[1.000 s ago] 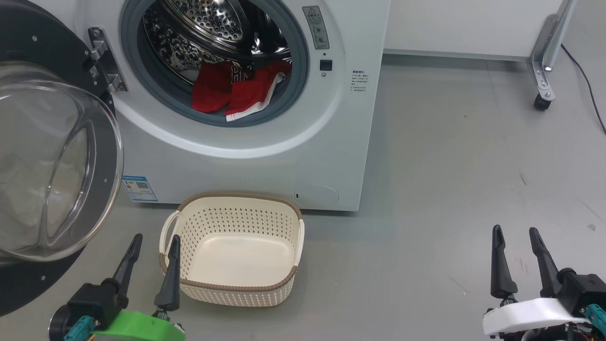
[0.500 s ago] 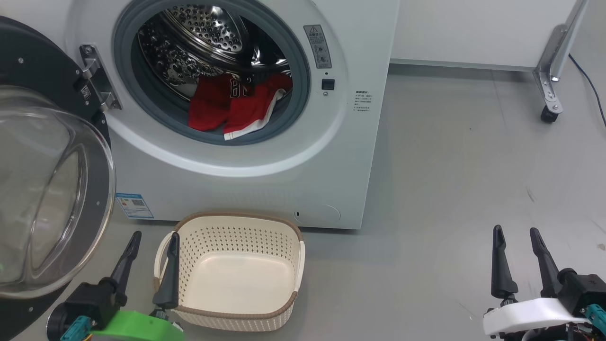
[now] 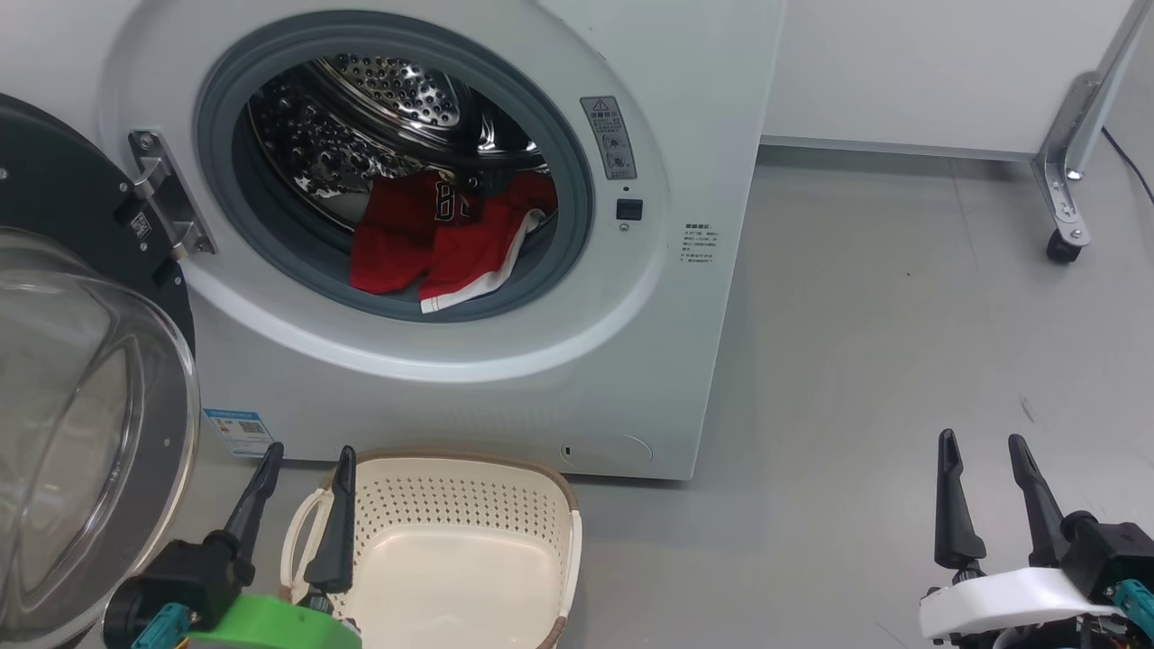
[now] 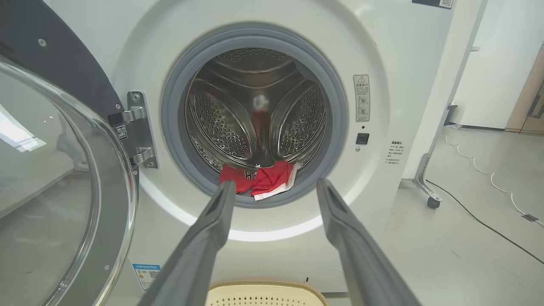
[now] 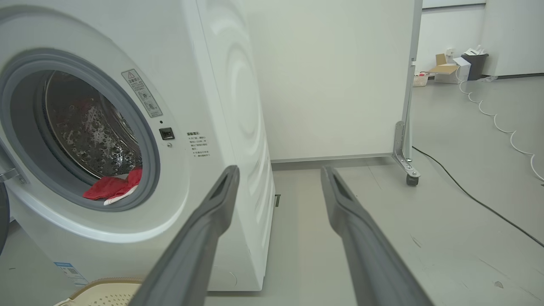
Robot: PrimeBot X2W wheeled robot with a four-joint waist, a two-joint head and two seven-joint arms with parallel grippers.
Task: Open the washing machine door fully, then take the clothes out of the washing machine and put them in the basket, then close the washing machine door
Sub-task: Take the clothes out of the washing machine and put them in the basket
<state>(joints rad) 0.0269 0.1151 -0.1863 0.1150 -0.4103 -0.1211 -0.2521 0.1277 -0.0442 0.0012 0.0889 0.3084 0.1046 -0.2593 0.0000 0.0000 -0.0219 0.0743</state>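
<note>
Over grey floor [image 3: 856, 361], left hand [image 3: 309, 451] and right hand [image 3: 981, 437] hover, fingers spread.

left gripper [image 3: 309, 449]: two long dark tapered fingers, black mount [image 3: 185, 575], green wrist shell [image 3: 270, 626], teal connector [image 3: 162, 624]. right gripper [image 3: 981, 437]: same dark fingers, white wrist shell [image 3: 1001, 599], teal plug [image 3: 1134, 599].

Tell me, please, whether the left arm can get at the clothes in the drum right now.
Probably yes: the washing machine door is swung aside, the left gripper is open and aimed at the clothes, with nothing between them.
</note>
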